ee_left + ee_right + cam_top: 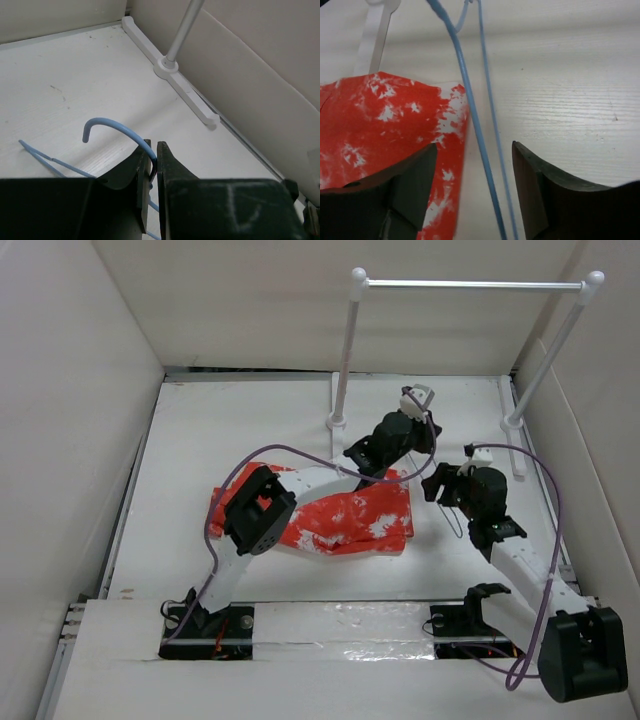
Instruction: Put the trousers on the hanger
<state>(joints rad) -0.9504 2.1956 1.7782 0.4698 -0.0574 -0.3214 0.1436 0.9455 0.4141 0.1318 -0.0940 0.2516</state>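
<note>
Okay, I'm seeing the left gripper (154, 150) reaching across the trousers (350, 520), pinching the hanger (115, 122) shut just below its hook. The right gripper (474, 147) is hanging open astride the hanger wires, right beside the trousers' edge. The rail stand (470, 284) is standing behind the trousers.

Soft, even white light falls from overhead; shadows on the tabletop (230, 430) stay faint; a glossy strip (330, 618) glints at the near edge; the left tool (152, 147) and right tool (474, 150) read near-black, slightly soft against bright surfaces.
</note>
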